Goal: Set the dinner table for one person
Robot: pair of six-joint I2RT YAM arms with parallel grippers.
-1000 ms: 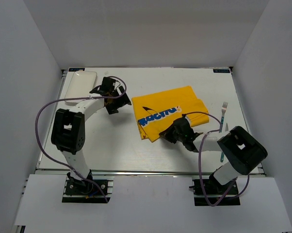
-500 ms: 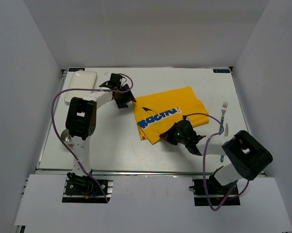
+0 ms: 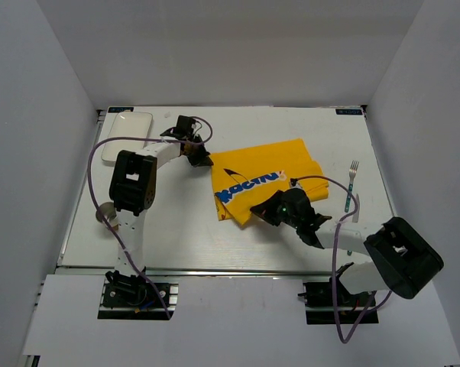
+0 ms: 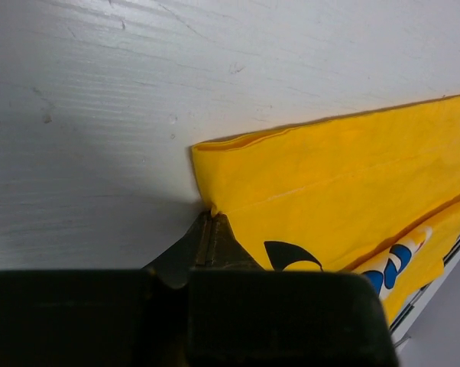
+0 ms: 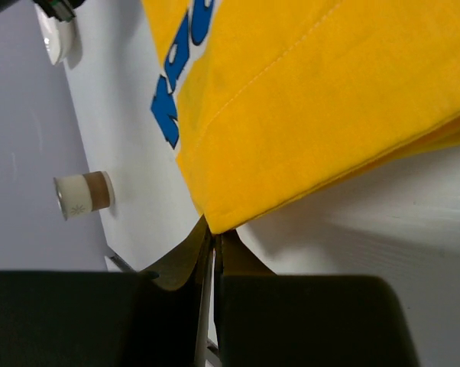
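A folded yellow cloth mat with blue lettering lies in the middle of the white dinner table. My left gripper is shut on the mat's far left corner; in the left wrist view its fingertips pinch the yellow mat at the edge. My right gripper is shut on the mat's near left corner, and the right wrist view shows that gripper closed on the tip of the mat, just above the table.
A white rounded plate lies at the far left corner. A small brown and white cup sits beside the left arm, also visible as the cup. A fork lies at the right, partly behind the right arm's cable.
My left gripper moved right to the mat's far corner and closed on it. The right arm's elbow swung right while its gripper stayed shut on the near corner.
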